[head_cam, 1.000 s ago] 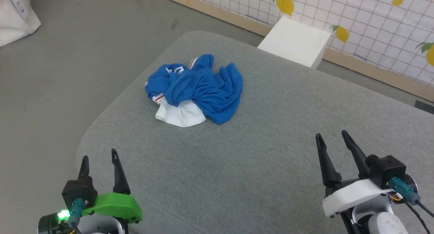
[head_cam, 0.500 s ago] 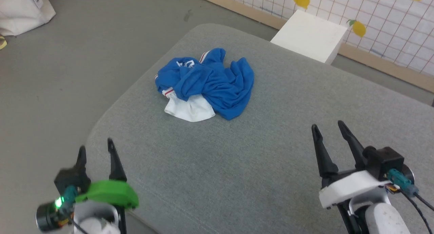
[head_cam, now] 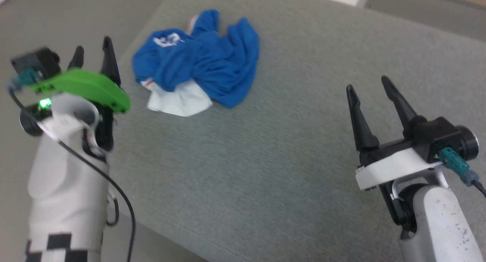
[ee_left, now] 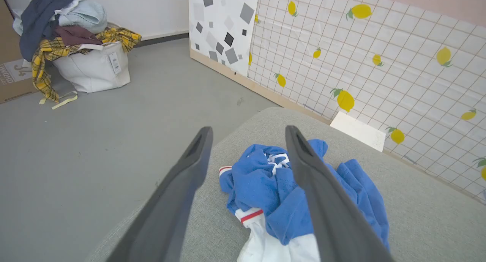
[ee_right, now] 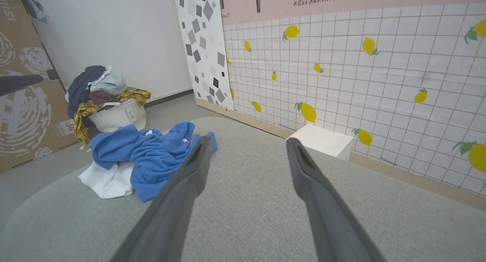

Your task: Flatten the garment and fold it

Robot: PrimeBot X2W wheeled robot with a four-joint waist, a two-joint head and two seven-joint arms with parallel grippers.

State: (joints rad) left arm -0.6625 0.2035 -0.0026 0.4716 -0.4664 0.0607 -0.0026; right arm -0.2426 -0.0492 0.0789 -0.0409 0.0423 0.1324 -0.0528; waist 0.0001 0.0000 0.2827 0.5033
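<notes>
Head view, nearest first: the right claw (head_cam: 367,85) hovers over the grey table top with its two dark fingers spread apart and nothing between them. The left claw (head_cam: 93,49), fingers likewise parted and empty, hangs over the table's edge. The garment (head_cam: 205,64) lies crumpled in a blue-and-white heap just ahead of the left claw and to its right, near the fingertips but clear of them. It lies well apart from the right claw, ahead and to its left. Beyond both claws, part of a white block (ee_right: 322,140) shows at the top edge, and a corner of a white bag of clothes (ee_left: 91,68) shows on the floor.
</notes>
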